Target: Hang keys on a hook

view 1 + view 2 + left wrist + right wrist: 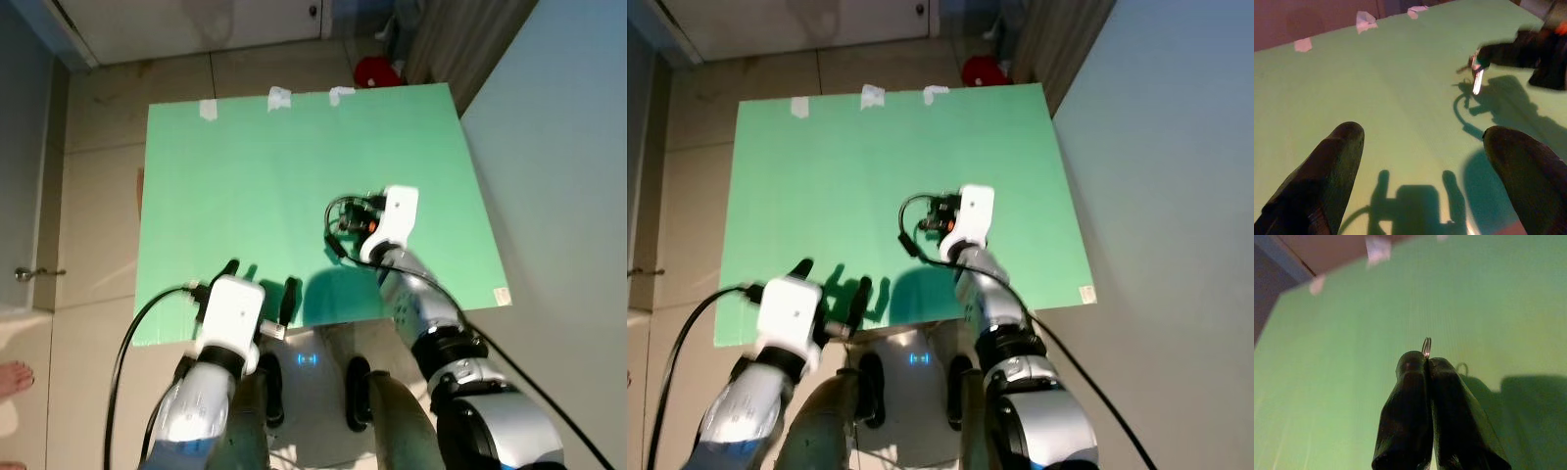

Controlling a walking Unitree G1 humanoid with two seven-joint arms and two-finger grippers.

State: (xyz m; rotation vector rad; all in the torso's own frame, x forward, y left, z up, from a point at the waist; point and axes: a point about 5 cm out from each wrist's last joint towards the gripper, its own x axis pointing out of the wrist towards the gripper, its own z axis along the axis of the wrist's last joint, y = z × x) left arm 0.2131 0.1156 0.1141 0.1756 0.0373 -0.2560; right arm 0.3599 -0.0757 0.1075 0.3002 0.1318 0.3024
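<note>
Keys (1476,73) dangle in the left wrist view, ring (1426,346) clamped by right tool (1426,363); left tool (1420,147) apart.

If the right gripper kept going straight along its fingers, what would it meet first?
Probably nothing but the green sheet itself. The right gripper, shut on a metal key ring, points across bare green toward the white tape pieces at the far edge; depth is unclear.

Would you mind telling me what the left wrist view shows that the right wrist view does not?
Left wrist view, not the right: the left tool, fingers spread wide, and the keys dangling, their shadow on the green mat. Both: the right tool, fingers pressed together on the key ring, the green mat and white tape pieces at its far edge.
</note>
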